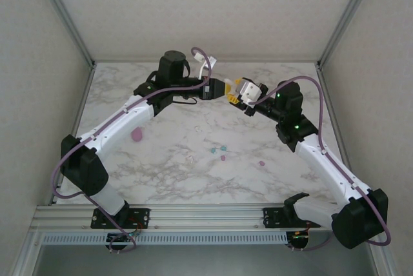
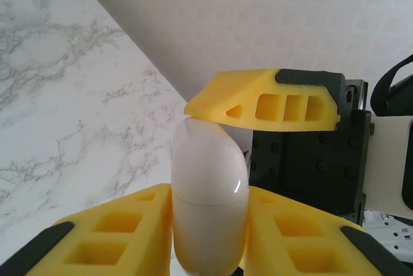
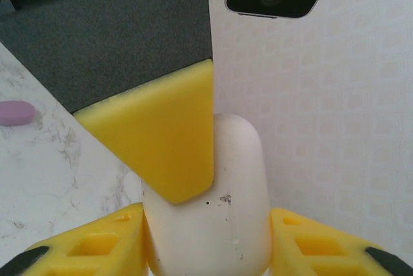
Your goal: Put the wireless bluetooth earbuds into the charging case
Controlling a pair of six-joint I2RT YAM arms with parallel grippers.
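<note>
A teal earbud (image 1: 212,150), a pink earbud (image 1: 223,157) just beside it and a second pink earbud (image 1: 262,163) further right lie loose on the marble counter (image 1: 161,173), each a tiny bean. They lie well apart from both pincers, which meet above the far counter. The left pincer (image 2: 210,215) and the right pincer (image 3: 206,234) each clamp the same smooth white case (image 2: 208,173) between narrowly parted fingers.

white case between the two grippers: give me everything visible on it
The white case is a smooth, glossy plastic pill with a faint seam around its middle, lid closed; small dark specks mark one face. It hangs clear of the marble table, over its far middle, gripped by the left gripper and the right gripper, which meet on it from either side.
</note>
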